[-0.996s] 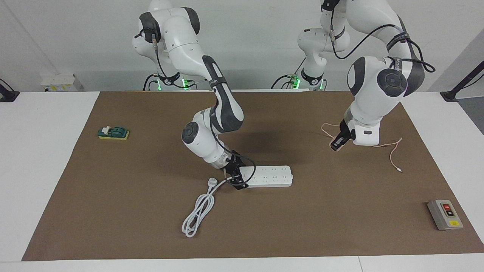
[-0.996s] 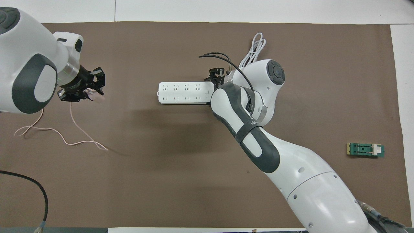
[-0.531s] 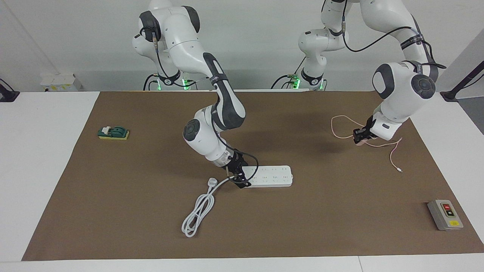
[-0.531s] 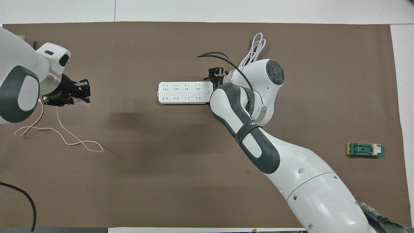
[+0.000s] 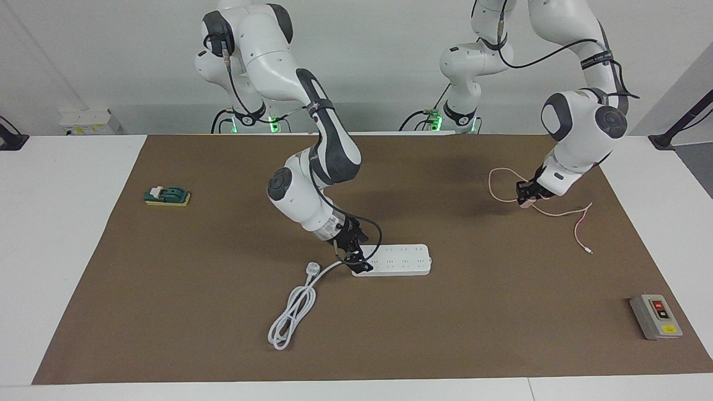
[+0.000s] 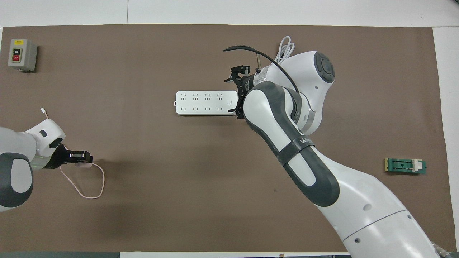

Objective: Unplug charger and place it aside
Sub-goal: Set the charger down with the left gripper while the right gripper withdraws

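Observation:
The pale pink charger [image 5: 526,203] [image 6: 86,165] is out of the white power strip [image 5: 398,259] [image 6: 204,103]. My left gripper [image 5: 526,196] [image 6: 81,158] is shut on it, low over the mat near the left arm's end of the table. Its thin pink cable [image 5: 557,213] [image 6: 94,189] loops on the mat and ends in a tiny connector [image 5: 589,252] [image 6: 43,110]. My right gripper [image 5: 356,260] [image 6: 236,91] is open at the strip's cord end, with its fingers spread across the strip's width.
The strip's thick white cord [image 5: 292,312] [image 6: 285,48] lies coiled farther from the robots than the strip. A grey switch box [image 5: 655,316] [image 6: 21,54] sits at the left arm's end. A green block [image 5: 167,196] [image 6: 405,166] sits at the right arm's end.
My left gripper has carried the charger toward the left arm's end of the table, closer to the robots and lower, dragging the cable. My right gripper has risen at the strip's end.

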Available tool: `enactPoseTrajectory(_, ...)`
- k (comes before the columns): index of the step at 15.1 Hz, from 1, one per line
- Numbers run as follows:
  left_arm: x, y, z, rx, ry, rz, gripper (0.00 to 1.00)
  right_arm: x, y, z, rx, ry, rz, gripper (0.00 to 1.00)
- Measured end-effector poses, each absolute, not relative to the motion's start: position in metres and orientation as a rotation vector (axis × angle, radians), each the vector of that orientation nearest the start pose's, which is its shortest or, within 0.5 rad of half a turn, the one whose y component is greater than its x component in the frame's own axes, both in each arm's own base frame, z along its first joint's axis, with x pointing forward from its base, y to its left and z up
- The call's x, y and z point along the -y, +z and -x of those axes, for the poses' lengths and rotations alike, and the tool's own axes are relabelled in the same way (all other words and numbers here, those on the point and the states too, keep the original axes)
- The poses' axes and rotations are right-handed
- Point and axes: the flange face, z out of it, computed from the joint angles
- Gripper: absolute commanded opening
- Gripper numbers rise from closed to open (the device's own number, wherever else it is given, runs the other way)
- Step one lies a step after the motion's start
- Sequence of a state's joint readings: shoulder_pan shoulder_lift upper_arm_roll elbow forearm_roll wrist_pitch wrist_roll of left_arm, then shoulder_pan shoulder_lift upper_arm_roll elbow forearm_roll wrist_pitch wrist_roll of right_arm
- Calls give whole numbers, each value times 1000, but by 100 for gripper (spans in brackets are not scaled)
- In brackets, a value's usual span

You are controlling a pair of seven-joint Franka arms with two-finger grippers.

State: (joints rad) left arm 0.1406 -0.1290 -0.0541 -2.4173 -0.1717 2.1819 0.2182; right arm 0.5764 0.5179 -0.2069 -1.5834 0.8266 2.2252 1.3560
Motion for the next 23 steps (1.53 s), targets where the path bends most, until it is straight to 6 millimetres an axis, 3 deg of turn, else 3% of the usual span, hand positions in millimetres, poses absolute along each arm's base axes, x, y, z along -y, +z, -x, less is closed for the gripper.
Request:
enactPoseTrajectory(3, -26, 349, -445, 31, 128, 3344, 0, -273, 399, -640, -1682, 415, 2073, 100)
enactPoseTrajectory(6, -22, 343, -439, 48, 128, 3357, 0, -249, 442, -630, -1689, 390, 2054, 100)
enactPoseTrajectory(9, -17, 338, -436, 36, 121, 3354, 0, -232, 468, -620, -1683, 380, 2023, 100)
enactPoseTrajectory(11, -15, 334, -433, 33, 125, 3352, 0, -210, 474, -624, -1703, 352, 2002, 100)
enactPoseTrajectory(13, -11, 332, -432, 6, 123, 3351, 0, -168, 473, -633, -1648, 309, 2070, 100)
enactPoseTrajectory(16, 1, 330, -432, -79, 112, 3348, 0, -116, 465, -633, -1360, 244, 2363, 100)
enactPoseTrajectory(18, 1, 328, -430, -103, 117, 3348, 0, -102, 467, -627, -1127, 180, 2597, 100)
enactPoseTrajectory(20, -1, 326, -428, -107, 118, 3349, 12, -92, 475, -622, -915, 153, 2737, 100)
enactPoseTrajectory(23, -2, 320, -425, -105, 109, 3344, 70, -59, 492, -615, -694, 119, 2852, 100)
